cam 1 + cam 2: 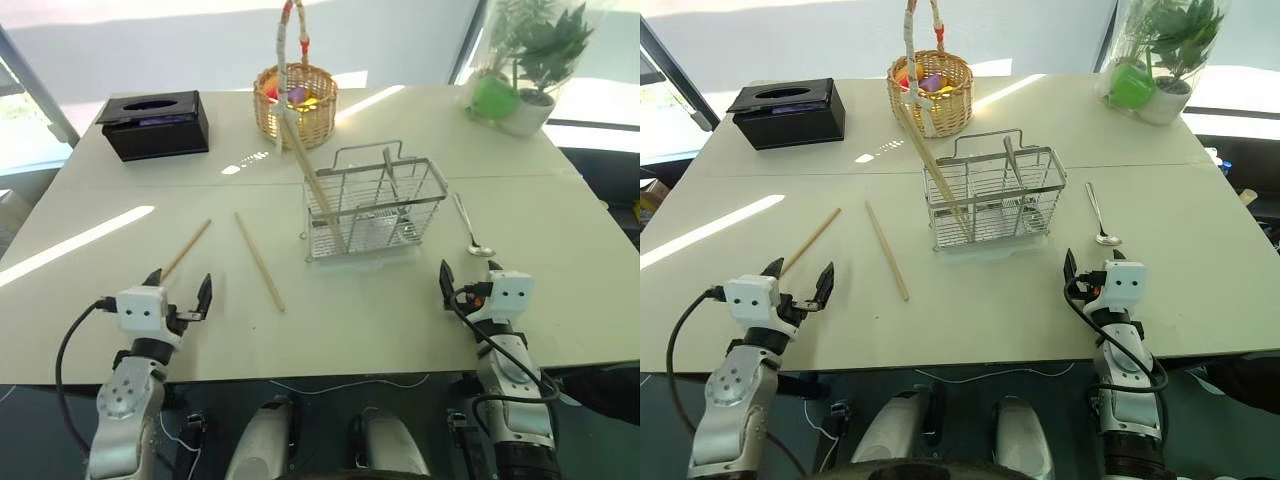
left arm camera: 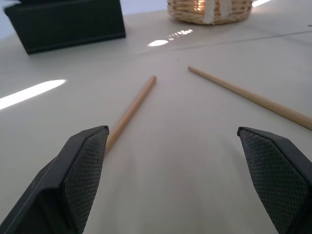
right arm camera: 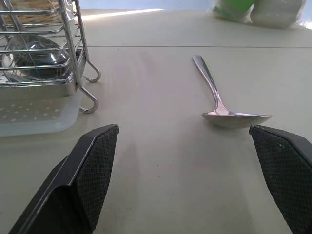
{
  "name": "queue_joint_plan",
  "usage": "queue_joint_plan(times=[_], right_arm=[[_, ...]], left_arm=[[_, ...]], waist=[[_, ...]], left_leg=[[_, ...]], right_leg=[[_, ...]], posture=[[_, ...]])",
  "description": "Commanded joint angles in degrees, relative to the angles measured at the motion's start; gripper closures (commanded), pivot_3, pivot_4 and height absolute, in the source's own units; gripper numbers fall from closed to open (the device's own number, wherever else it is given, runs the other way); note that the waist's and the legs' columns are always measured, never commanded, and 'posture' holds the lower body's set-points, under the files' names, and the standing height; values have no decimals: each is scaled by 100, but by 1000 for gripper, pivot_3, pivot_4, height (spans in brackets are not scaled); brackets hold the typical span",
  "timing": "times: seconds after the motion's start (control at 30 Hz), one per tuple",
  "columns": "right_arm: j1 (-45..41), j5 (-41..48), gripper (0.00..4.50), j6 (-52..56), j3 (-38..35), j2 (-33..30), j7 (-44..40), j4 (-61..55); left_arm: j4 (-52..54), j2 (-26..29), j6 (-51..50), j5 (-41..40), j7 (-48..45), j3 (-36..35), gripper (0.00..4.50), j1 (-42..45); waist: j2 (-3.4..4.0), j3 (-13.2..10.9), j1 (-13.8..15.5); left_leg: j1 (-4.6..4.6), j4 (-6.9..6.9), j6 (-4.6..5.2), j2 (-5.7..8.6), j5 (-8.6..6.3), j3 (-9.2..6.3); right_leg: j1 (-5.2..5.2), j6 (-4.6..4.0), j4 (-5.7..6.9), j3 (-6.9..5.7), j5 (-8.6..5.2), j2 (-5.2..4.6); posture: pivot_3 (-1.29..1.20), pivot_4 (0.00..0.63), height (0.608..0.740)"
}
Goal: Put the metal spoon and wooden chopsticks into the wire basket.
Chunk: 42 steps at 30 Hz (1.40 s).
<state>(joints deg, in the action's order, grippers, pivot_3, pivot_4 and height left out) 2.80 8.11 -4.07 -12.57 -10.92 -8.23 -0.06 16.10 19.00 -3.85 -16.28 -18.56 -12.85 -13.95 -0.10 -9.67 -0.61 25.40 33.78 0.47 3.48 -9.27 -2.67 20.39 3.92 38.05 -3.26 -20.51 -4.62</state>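
Spoon bowl faces right end effector; head views show this too.

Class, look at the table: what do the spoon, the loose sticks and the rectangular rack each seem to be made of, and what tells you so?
Metal spoon: polished metal, likely steel; it gleams and mirrors the light.
Wooden chopsticks: bare wood; matte light brown, no shine.
Wire basket: shiny silver metal wire, probably chromed or stainless, over what looks like a translucent plastic tray.
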Motion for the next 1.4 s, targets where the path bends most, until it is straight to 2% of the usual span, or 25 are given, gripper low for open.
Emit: queue_joint_plan(times=[0.03, 0.27, 0.37, 0.43, 0.5, 0.57, 0.63, 0.77, 0.83, 0.97, 1.1, 1.4], right_arm=[[70, 20, 63, 140, -48, -57, -11, 6], [-2, 52, 63, 263, -55, -109, -67, -30], [8, 109, 63, 462, -56, -159, -118, -263], [48, 201, 63, 768, -46, -275, -235, -559], [84, 343, 63, 1222, -44, -444, -377, -945], [48, 916, 63, 2220, -135, -752, -634, -1570], [-7, 1379, 63, 3101, -238, -1226, -917, -2162], [-567, 2896, 63, 5115, -1023, -2389, -1213, -2980], [-922, 3445, 63, 5682, -1344, -2904, -1414, -3017], [-1831, 3904, 63, 6371, -1529, -3539, -1471, -2537], [-2690, 3638, 63, 6451, -1217, -3763, -1497, -1499], [-3682, 2354, 63, 5251, -113, -3908, -2441, 1027]], left_arm=[[872, 887, -878, -1203, -1113, -331, 0, 14], [1167, 3003, -2603, -3256, -2615, -1243, 0, 840], [1043, 3666, -3117, -3774, -3263, -1125, 0, 1447], [846, 3850, -3364, -4025, -3548, -881, 0, 2073], [665, 3871, -3489, -4059, -3749, -625, 0, 2566], [476, 3780, -3560, -3961, -3848, -347, 0, 2931], [377, 3675, -3559, -3849, -3894, -168, 0, 3116], [363, 3507, -3541, -3721, -3981, 17, 0, 3125], [389, 3408, -3524, -3694, -3969, 53, 0, 3093], [426, 3218, -3466, -3557, -3933, 119, 0, 3044], [550, 3003, -3442, -3485, -3771, 84, 0, 3026], [1082, 2768, -3493, -3588, -3300, -210, 0, 2817]], waist=[[-6, -2, -2], [4, -10, -7], [6, -10, -9], [10, -12, -6], [18, -18, 6], [33, -29, 6], [40, -47, -4], [23, -84, -18], [13, -92, 7], [-5, -105, 18], [-27, -119, 13], [-23, -127, -5]], left_leg=[[1, 0, 0, 0, 0, 0], [-3, -28, -1, 0, -1, 2], [-7, -41, -1, 1, -1, 11], [-6, -48, -1, 1, 1, 22], [-6, -51, -3, 1, 7, 33], [-6, -54, 3, 0, 17, 47], [-2, -57, 6, 0, 19, 67], [2, -63, 10, -3, 19, 97], [3, -63, 10, -9, 19, 99], [2, -59, 10, -12, 19, 99], [7, -44, 14, -12, 17, 103], [35, 11, 47, -12, -1, 115]], right_leg=[[1, 0, 0, 0, 0, 0], [14, -5, -2, 10, -1, 0], [22, -7, -4, 18, 0, 0], [28, -7, -5, 24, 0, -2], [32, -6, -4, 28, 1, -3], [37, -2, -2, 39, 3, -4], [28, 18, 5, 57, 14, -4], [44, 29, 5, 87, 19, -4], [46, 31, 4, 86, 20, -3], [41, 30, 3, 84, 20, -4], [36, 28, -2, 86, 21, -6], [35, 62, 2, 85, 40, -6]], posture=[[0, 150, 740], [0, 150, 740], [0, 150, 740], [0, 150, 740], [0, 150, 740], [0, 150, 740], [0, 150, 740], [0, 150, 740], [0, 150, 740], [0, 150, 740], [0, 150, 740], [0, 150, 740]])
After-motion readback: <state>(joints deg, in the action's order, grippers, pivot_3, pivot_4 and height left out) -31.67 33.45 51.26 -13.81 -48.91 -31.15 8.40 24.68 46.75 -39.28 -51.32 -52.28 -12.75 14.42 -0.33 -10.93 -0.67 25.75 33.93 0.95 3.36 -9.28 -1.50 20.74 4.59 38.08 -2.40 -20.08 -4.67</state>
